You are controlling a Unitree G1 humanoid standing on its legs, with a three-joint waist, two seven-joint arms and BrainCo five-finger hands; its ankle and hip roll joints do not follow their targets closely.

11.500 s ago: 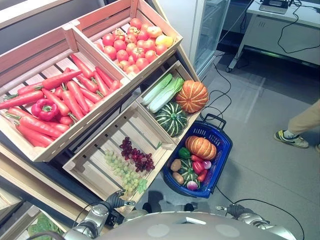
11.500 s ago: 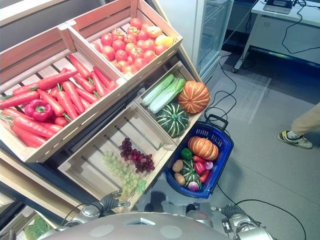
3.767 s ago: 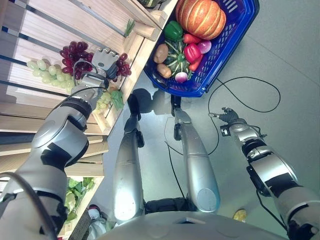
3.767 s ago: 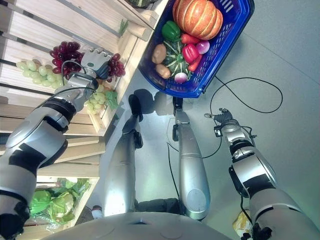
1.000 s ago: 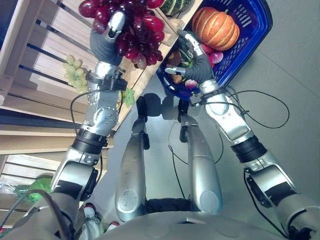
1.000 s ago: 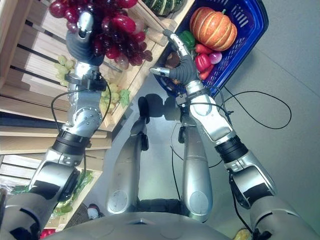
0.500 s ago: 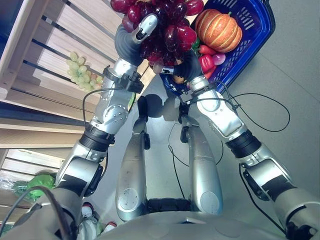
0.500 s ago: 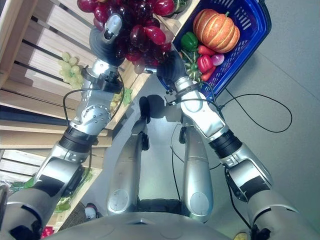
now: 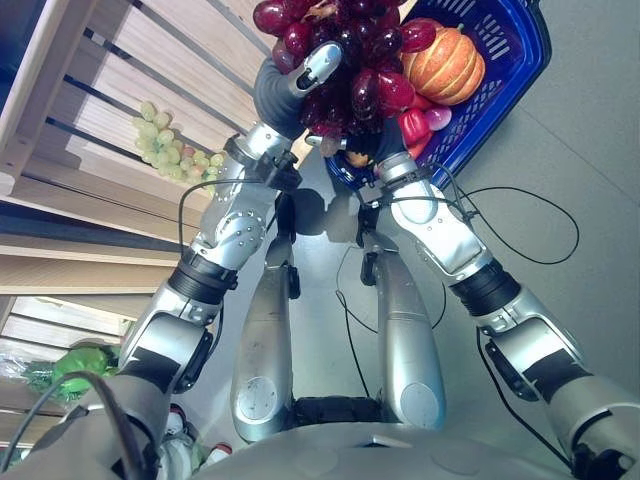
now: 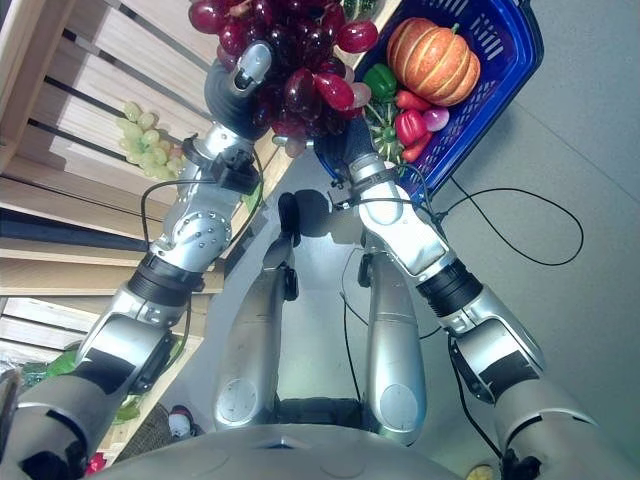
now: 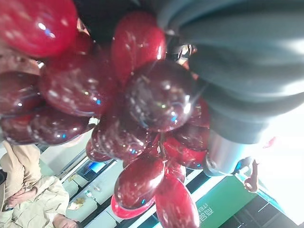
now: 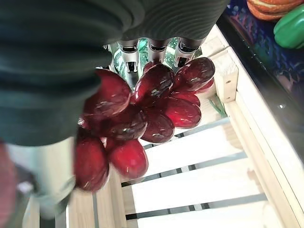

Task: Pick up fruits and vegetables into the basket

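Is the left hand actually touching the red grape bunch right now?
Touching. In the left eye view the left hand has its fingers curled into the red grape bunch, which hangs lifted off the crate; its wrist view shows grapes against the hand.

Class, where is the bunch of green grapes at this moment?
In the left eye view the green grapes lie at the left, on the slats of the wooden crate, just left of the robot's raised left arm.

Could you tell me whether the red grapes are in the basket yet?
Not yet: the red grapes hang above the crate edge, gripped by the left hand, beside the blue basket.
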